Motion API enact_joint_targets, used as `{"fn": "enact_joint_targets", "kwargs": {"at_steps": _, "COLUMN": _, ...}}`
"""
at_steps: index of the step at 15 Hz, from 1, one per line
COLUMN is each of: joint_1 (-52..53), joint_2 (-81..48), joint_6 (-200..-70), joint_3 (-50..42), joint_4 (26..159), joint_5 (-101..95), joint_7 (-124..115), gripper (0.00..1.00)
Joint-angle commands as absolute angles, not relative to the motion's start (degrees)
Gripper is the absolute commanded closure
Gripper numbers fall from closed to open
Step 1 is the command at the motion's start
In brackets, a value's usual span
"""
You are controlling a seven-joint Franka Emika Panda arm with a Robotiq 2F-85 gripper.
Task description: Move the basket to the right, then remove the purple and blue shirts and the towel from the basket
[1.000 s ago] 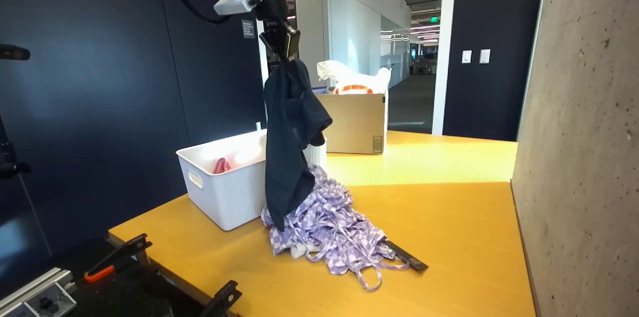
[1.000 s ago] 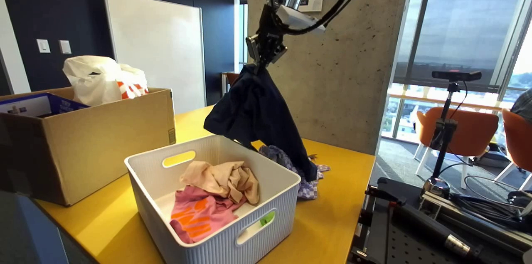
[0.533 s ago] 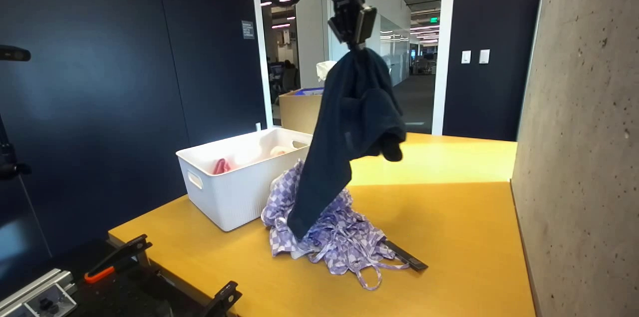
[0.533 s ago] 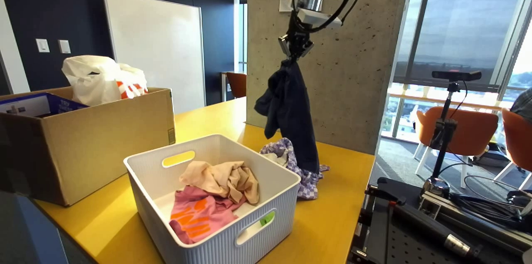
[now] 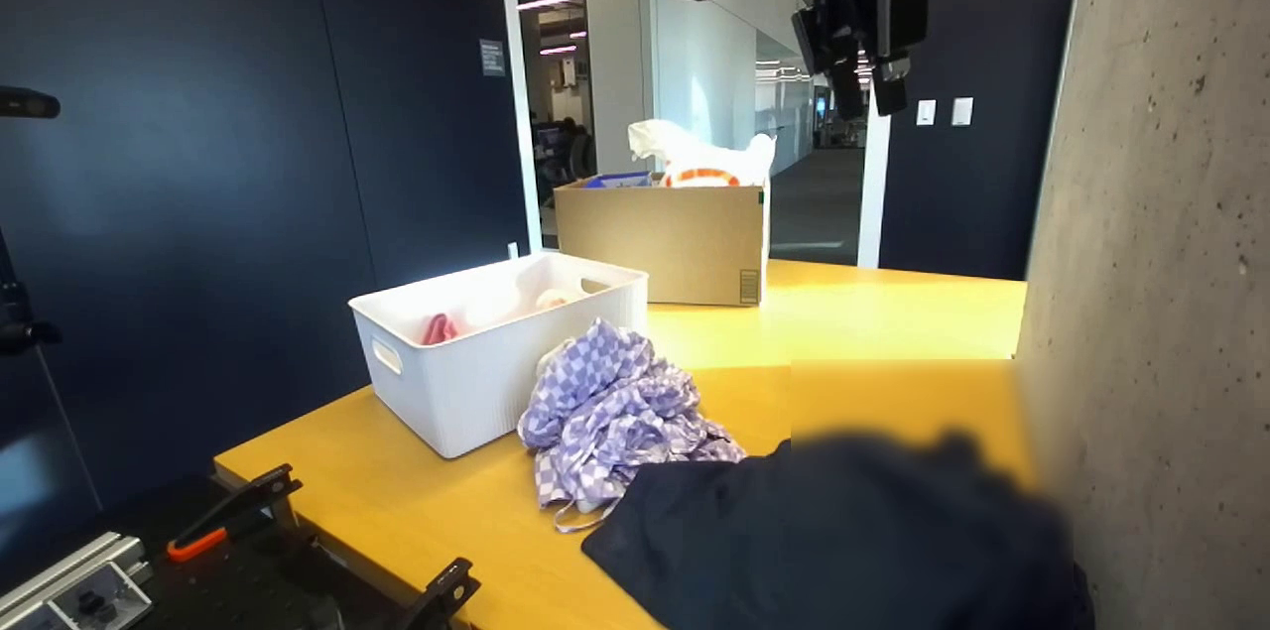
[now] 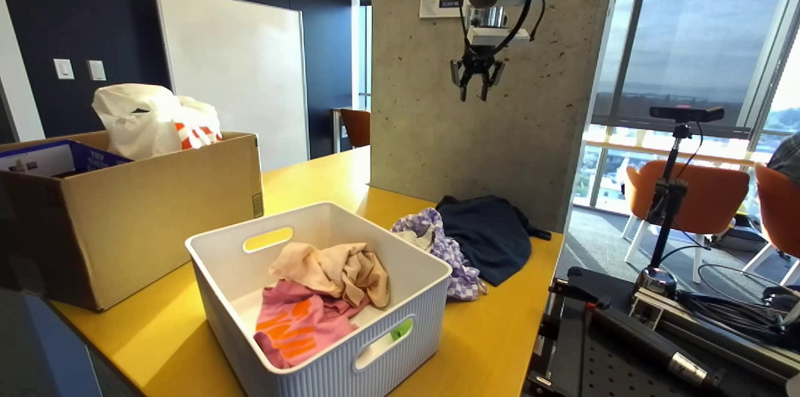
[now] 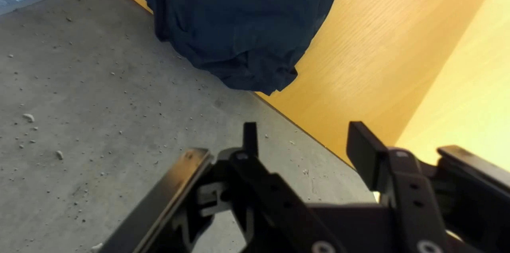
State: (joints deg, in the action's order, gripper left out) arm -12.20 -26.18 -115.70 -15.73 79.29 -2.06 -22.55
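My gripper (image 5: 868,97) hangs high beside the concrete wall, its fingers apart with nothing between them. In the wrist view the gripper (image 7: 303,141) also shows a wide gap. The dark blue shirt (image 6: 487,241) lies spread on the table well below it, partly over the purple checked shirt (image 5: 635,412). That purple shirt lies crumpled against the white basket (image 5: 466,402). Inside the basket (image 6: 325,366) are a pink cloth with orange print (image 6: 300,298) and a tan cloth (image 6: 340,266). A whitish cloth (image 6: 419,239) pokes out by the purple shirt. Which cloth is the towel, I cannot tell.
A cardboard box (image 6: 169,216) with plastic bags stands on the table beyond the basket. The concrete wall (image 7: 99,105) rises along one table edge, close to the blue shirt. An equipment cart (image 6: 625,347) adjoins the table.
My gripper has moved away from the basket toward the concrete wall and let go of the dark blue shirt. The shirt has dropped from hanging onto the table.
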Motion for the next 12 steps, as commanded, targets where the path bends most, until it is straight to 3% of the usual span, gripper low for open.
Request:
{"fn": "enact_joint_targets", "kwargs": {"at_steps": 1, "joint_1": -8.85, "joint_2": -27.63, "joint_6": -112.53, "joint_3": -14.27, "joint_4": 78.16, "joint_5": -4.10, "joint_7": -25.63, "gripper": 0.09}}
{"fn": "enact_joint_targets", "kwargs": {"at_steps": 2, "joint_1": -7.74, "joint_2": -26.98, "joint_6": -112.64, "joint_3": -13.73, "joint_4": 79.86, "joint_5": -4.22, "joint_7": -25.95, "gripper": 0.02}}
{"fn": "enact_joint_targets", "kwargs": {"at_steps": 3, "joint_1": -6.60, "joint_2": -26.01, "joint_6": -112.99, "joint_3": -13.20, "joint_4": 81.97, "joint_5": -4.31, "joint_7": -26.32, "gripper": 0.00}}
{"fn": "enact_joint_targets", "kwargs": {"at_steps": 12, "joint_1": -0.01, "joint_2": -9.82, "joint_6": -119.65, "joint_3": -9.84, "joint_4": 111.67, "joint_5": -4.04, "joint_7": -31.75, "gripper": 0.00}}
